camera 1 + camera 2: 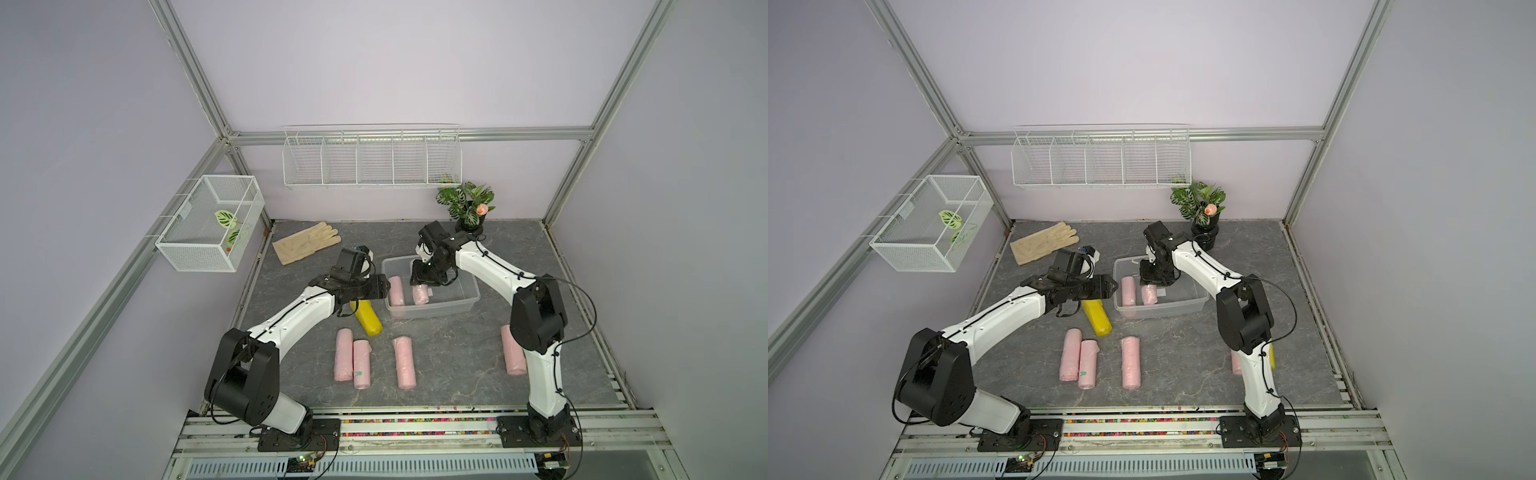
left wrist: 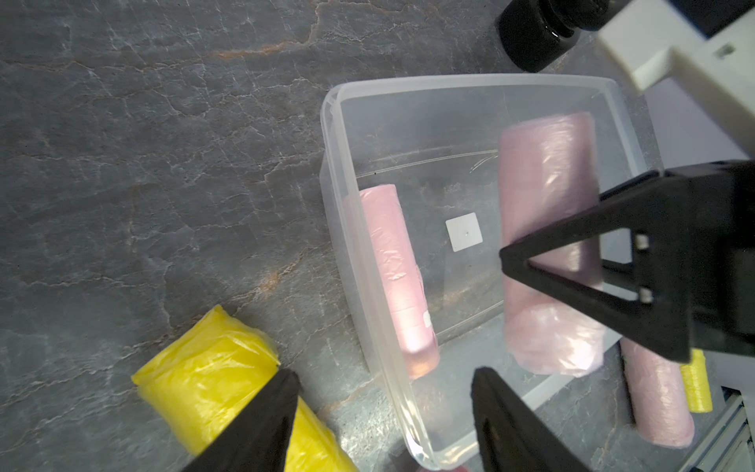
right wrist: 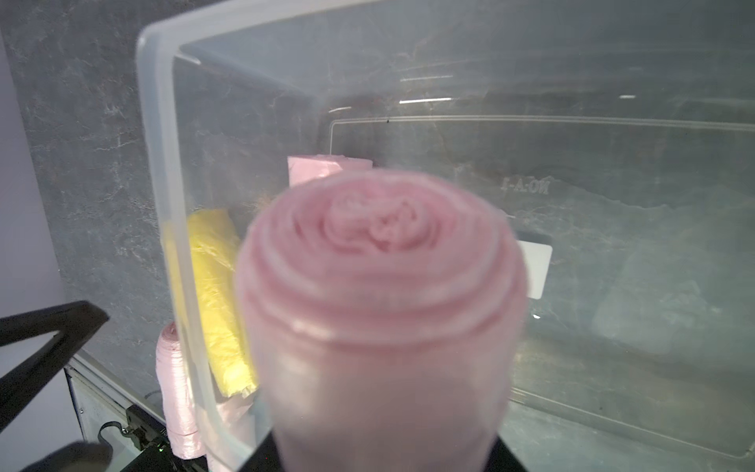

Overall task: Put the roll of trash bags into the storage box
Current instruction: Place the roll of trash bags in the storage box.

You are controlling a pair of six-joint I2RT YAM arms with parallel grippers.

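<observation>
The storage box [image 1: 457,286] is a clear tub in the middle of the table, seen in both top views. One pink roll [image 1: 395,291] lies along its left wall on the floor. My right gripper [image 1: 424,282] is shut on a second pink roll of trash bags [image 1: 420,294], held end-down inside the box; its spiral end fills the right wrist view [image 3: 384,294]. My left gripper [image 2: 386,376] stands open just outside the box's left rim [image 2: 408,122], above a yellow roll [image 2: 212,380], holding nothing. A white sticker [image 2: 463,231] shows on the box floor.
Several pink rolls [image 1: 404,361] lie on the grey table in front, one [image 1: 512,351] by the right arm. A yellow roll [image 1: 368,318] lies left of the box. A glove [image 1: 305,247], a potted plant [image 1: 469,208], a wire basket [image 1: 212,222] and a wire rack [image 1: 372,160] are behind.
</observation>
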